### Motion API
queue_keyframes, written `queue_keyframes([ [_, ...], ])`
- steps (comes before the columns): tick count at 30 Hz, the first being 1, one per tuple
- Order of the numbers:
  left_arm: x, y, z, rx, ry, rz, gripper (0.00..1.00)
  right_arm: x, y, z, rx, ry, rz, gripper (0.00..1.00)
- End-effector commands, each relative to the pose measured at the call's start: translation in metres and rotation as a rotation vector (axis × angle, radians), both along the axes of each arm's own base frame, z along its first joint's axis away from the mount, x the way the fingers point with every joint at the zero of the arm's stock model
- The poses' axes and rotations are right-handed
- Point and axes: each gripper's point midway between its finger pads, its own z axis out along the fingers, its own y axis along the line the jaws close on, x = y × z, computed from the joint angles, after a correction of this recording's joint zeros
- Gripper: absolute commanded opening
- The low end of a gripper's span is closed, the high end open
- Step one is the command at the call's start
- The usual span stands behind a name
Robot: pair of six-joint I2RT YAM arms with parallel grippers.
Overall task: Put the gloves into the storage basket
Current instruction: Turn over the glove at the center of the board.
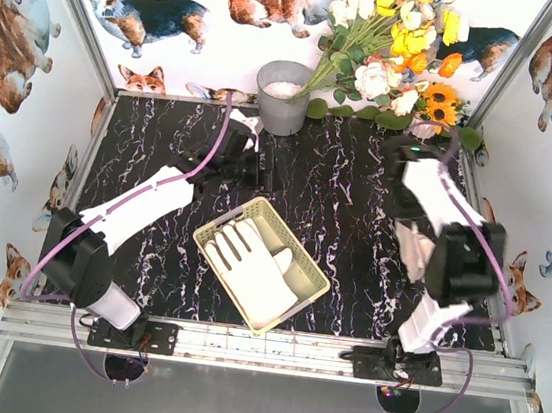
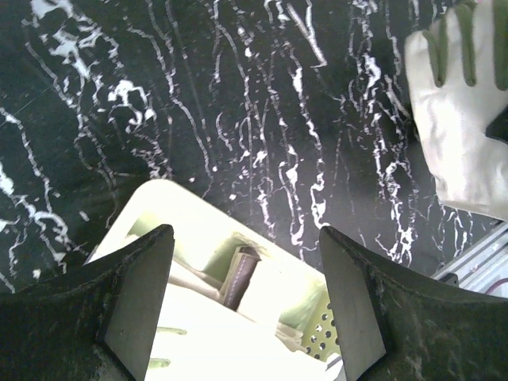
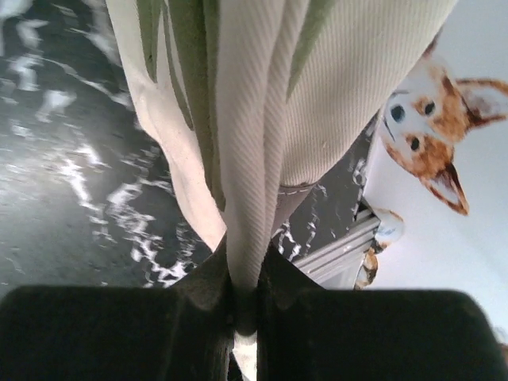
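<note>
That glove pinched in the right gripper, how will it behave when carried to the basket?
Probably floppy: the glove bunches in long folds out of the shut right gripper. Likely light, since a narrow pinch of fabric holds it all. It may drape over the storage basket rim rather than land flat.

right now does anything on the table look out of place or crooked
The storage basket sits askew, diagonal to the table edges. One glove hangs bunched from the right fingers, outside it. Nothing spilled.
</note>
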Motion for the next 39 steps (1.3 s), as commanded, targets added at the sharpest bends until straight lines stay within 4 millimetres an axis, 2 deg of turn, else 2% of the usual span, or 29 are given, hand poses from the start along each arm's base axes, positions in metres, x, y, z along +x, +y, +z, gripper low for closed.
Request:
queue_keyframes([
  [1, -0.004, 0.017, -0.003, 0.009, 0.003, 0.031, 0.68, 0.041, 0.040, -0.018, -0.028, -0.052, 0.064, 0.00],
  [5, -0.009, 0.029, -0.006, 0.023, 0.014, 0.051, 0.68, 0.057, 0.083, -0.055, 0.033, 0.000, 0.095, 0.00],
  [10, -0.014, 0.043, -0.009, 0.035, 0.023, 0.076, 0.68, 0.073, 0.134, -0.078, 0.140, -0.003, 0.132, 0.00],
  [14, -0.015, 0.049, -0.011, 0.035, 0.031, 0.083, 0.69, 0.075, 0.159, -0.102, 0.256, 0.018, 0.101, 0.00],
  [18, -0.015, 0.047, -0.012, 0.031, 0.036, 0.056, 0.69, 0.081, 0.176, -0.108, 0.332, 0.012, 0.105, 0.00],
  [20, -0.011, 0.041, -0.011, 0.026, 0.039, 0.035, 0.69, 0.087, 0.185, -0.102, 0.375, 0.001, 0.117, 0.00],
  [23, -0.001, 0.029, -0.006, 0.002, 0.029, 0.001, 0.69, 0.096, 0.194, -0.075, 0.426, -0.053, 0.142, 0.32],
  [25, 0.007, 0.020, -0.001, -0.022, 0.021, -0.018, 0.70, 0.099, 0.199, -0.047, 0.464, -0.106, 0.164, 0.49],
  [28, 0.021, 0.003, 0.006, -0.053, 0.010, -0.046, 0.71, 0.096, 0.202, -0.005, 0.520, -0.172, 0.187, 0.61],
  [31, 0.032, -0.015, 0.009, -0.088, 0.009, -0.071, 0.72, 0.082, 0.198, 0.029, 0.590, -0.222, 0.184, 0.69],
  [33, 0.035, -0.032, 0.007, -0.117, 0.025, -0.099, 0.73, 0.070, 0.190, 0.041, 0.628, -0.249, 0.165, 0.71],
  [35, 0.036, -0.050, 0.002, -0.137, 0.047, -0.128, 0.73, 0.057, 0.180, 0.042, 0.697, -0.259, 0.123, 0.73],
  [39, 0.036, -0.085, -0.015, -0.160, 0.105, -0.181, 0.73, 0.040, 0.156, 0.032, 0.849, -0.282, 0.020, 0.74],
])
